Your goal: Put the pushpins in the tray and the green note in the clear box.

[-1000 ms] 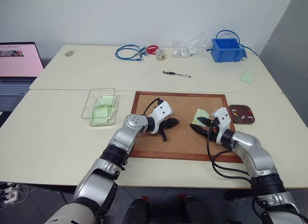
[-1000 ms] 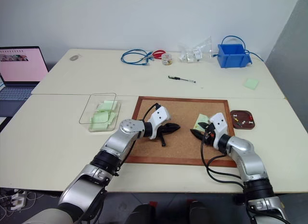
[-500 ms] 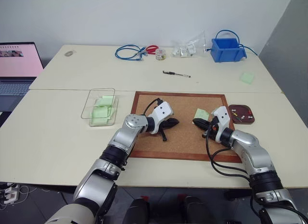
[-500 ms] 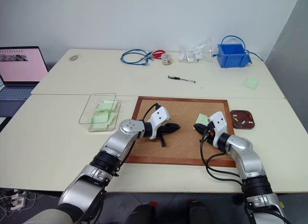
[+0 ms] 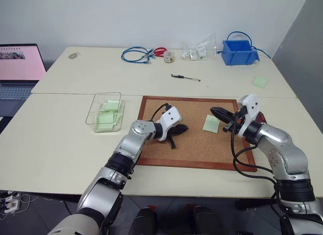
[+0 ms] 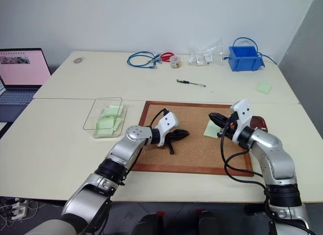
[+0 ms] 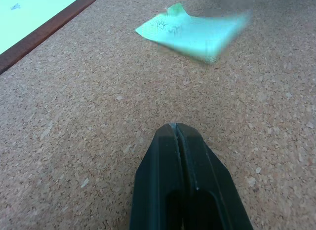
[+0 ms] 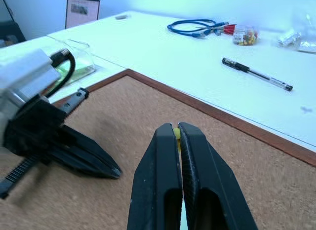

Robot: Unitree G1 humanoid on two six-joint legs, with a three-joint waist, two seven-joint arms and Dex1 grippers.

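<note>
The green note (image 5: 211, 123) lies on the cork board (image 5: 192, 147), its near corner curled up; in the left wrist view the green note (image 7: 192, 32) sits ahead of my fingers. My right gripper (image 5: 214, 111) hovers above the note's right side, pointing left, shut on a pushpin whose yellow head (image 8: 176, 134) shows between the fingertips. My left gripper (image 5: 177, 130) rests shut and empty on the board, left of the note. The clear box (image 5: 106, 113) stands left of the board with pale green sheets inside. A sliver of the tray (image 6: 259, 122) shows behind my right hand.
At the back of the table are a blue bin (image 5: 239, 51), plastic bags (image 5: 199, 51), a small jar (image 5: 168, 56), a blue cable (image 5: 135, 55) and a pen (image 5: 185, 77). A green pad (image 5: 260, 81) lies far right. A laptop (image 5: 17, 68) stands at the left.
My right gripper closed at the board beside the note, then rose with a pushpin in it. The note stays on the board. The left arm kept still.
</note>
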